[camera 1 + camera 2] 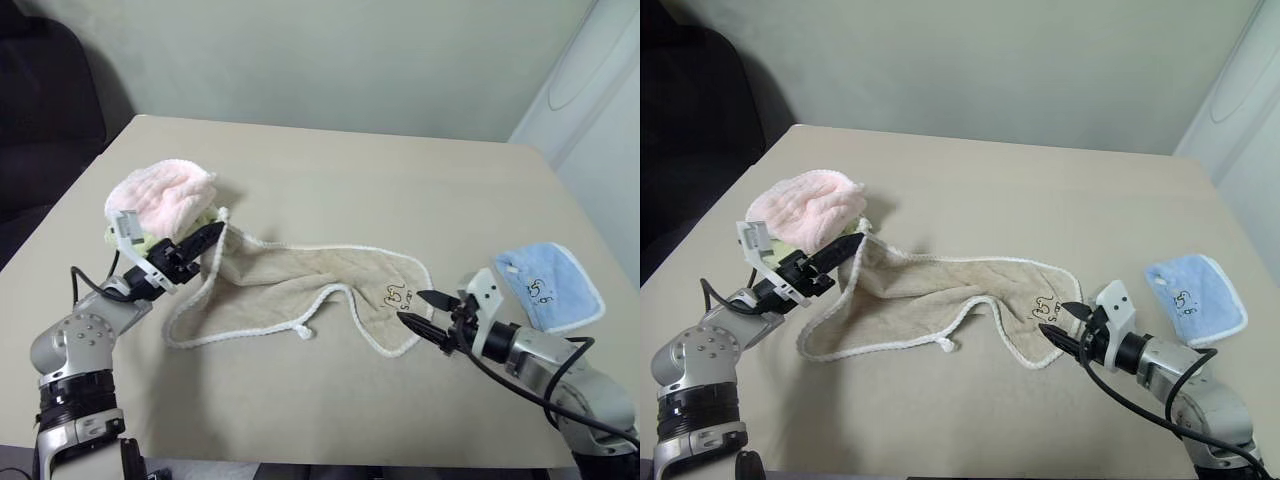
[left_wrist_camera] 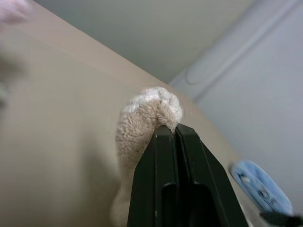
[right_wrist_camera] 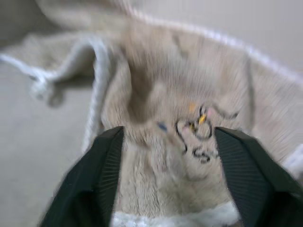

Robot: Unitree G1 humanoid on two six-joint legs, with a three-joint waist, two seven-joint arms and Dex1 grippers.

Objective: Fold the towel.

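One corner of the towel [image 1: 290, 290] is pinched in the clamped left gripper [image 1: 207, 238], lifted beside the pink cloth [image 1: 160, 195]; the rest lies rumpled on the table [image 1: 330, 170]. Right gripper [image 1: 418, 308] stands spread, empty, at the embroidered corner. Risks: a single-corner pull could drag or twist the towel, and snag the pink cloth.

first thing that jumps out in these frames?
The beige towel sprawled rumpled across the middle of the table, one corner lifted by the left gripper, jaws shut on it. At its embroidered end, the right gripper hovers, jaws open. A bunched pink cloth sits behind the left gripper; a light-blue cloth lies at the table's right.
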